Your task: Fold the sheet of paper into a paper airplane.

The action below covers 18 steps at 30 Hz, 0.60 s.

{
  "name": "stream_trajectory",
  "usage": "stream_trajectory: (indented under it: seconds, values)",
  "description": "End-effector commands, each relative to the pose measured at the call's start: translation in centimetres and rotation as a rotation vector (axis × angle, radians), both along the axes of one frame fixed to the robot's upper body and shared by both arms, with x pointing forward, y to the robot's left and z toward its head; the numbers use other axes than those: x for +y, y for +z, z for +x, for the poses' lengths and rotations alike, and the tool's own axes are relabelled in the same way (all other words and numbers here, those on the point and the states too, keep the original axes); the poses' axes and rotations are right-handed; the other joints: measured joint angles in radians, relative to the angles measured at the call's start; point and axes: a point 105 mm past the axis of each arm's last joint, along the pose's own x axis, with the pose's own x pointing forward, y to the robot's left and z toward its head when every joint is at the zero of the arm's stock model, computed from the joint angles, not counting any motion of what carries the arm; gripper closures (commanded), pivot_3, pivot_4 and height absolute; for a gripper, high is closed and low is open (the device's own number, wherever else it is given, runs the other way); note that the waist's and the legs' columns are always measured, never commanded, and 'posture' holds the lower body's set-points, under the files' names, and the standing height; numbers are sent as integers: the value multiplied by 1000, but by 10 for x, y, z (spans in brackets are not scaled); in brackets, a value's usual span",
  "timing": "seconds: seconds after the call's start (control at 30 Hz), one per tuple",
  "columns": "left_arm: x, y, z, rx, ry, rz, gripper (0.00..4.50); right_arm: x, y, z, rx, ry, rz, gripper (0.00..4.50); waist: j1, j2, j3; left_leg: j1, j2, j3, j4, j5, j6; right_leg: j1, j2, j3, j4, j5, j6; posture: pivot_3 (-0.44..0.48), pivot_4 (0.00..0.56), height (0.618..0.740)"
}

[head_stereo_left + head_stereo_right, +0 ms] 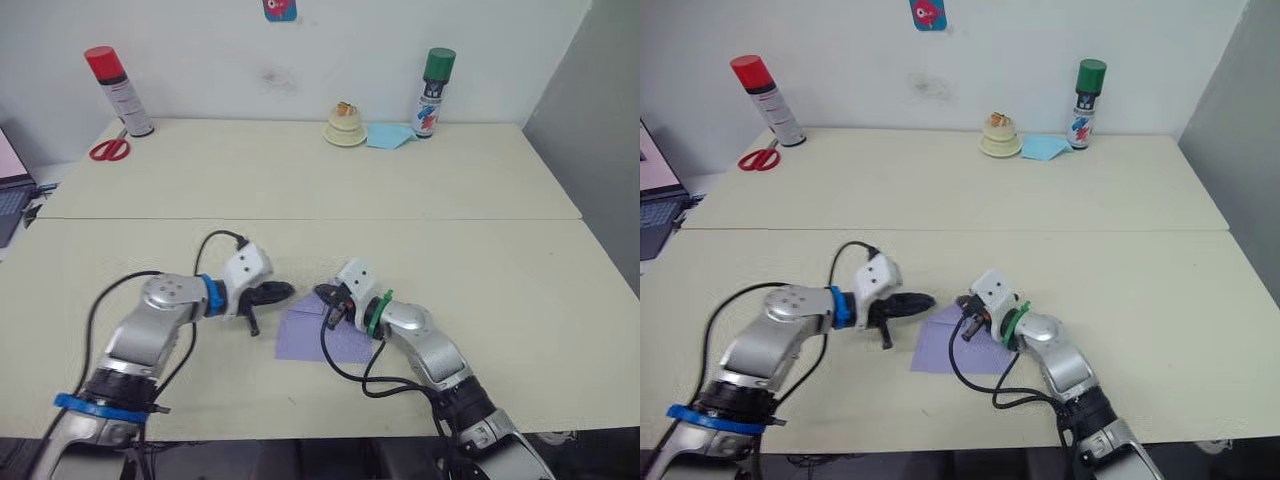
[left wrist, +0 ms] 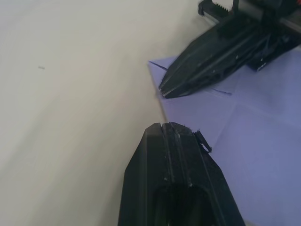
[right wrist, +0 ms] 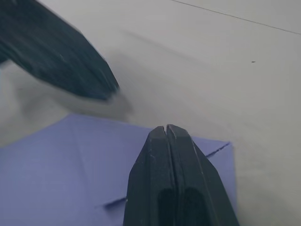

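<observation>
The sheet of paper [image 1: 318, 338] is lavender-purple and lies flat on the near table between my two arms, with creases across it and a small folded flap at its far edge. My left gripper [image 1: 288, 291] is shut, its tip just off the paper's far-left corner [image 2: 155, 66]. My right gripper [image 1: 320, 292] is shut too, with its tip low over the paper's far edge [image 3: 207, 143]. The two tips point toward each other, a short gap apart. In the left wrist view my left gripper [image 2: 164, 127] faces my right gripper [image 2: 163, 90] across the paper's corner.
Along the far table edge stand a red-capped spray can [image 1: 118, 90], red scissors [image 1: 108, 150], a cream-coloured small object [image 1: 344, 127], a light blue paper [image 1: 388, 136] and a green-capped spray can [image 1: 434, 92]. A laptop [image 1: 10, 190] sits at the left edge.
</observation>
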Motion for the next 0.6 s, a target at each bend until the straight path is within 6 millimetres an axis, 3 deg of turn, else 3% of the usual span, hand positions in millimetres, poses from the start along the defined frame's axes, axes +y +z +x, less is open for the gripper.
stream_trajectory:
  seconds: [0.03,0.17,0.27,0.33,0.47,0.6]
  values:
    - [-13,-16,-3,11,-49,32,4474,-13,24,-2,8,18,72,4500,7,-1,1,-1,0,0,0,0,0,0,0,0,0,0,0,0,150,737]
    - [-21,-30,-5,22,-74,55,4474,-36,48,-5,29,24,106,4500,24,2,2,0,-1,0,0,0,0,0,-1,0,0,0,0,0,150,737]
    - [-25,-35,-3,24,-78,45,4474,-72,68,-9,43,32,101,4500,33,4,3,0,-2,-1,0,0,0,2,-1,-1,0,0,1,0,150,737]
    - [-29,-37,-3,22,-82,41,4474,-94,70,-10,60,18,71,4500,37,3,3,0,-3,-1,0,0,0,2,-3,-1,-1,1,2,0,150,737]
    - [-30,-38,0,17,-81,33,4474,-133,38,-21,131,22,-127,4500,41,3,3,1,-4,0,3,0,0,5,-3,-1,-2,2,4,0,150,737]
    - [-31,-38,0,13,-88,31,4474,-129,9,-32,173,72,-192,4500,33,4,2,2,-3,0,4,0,0,5,-1,0,-2,2,4,0,150,737]
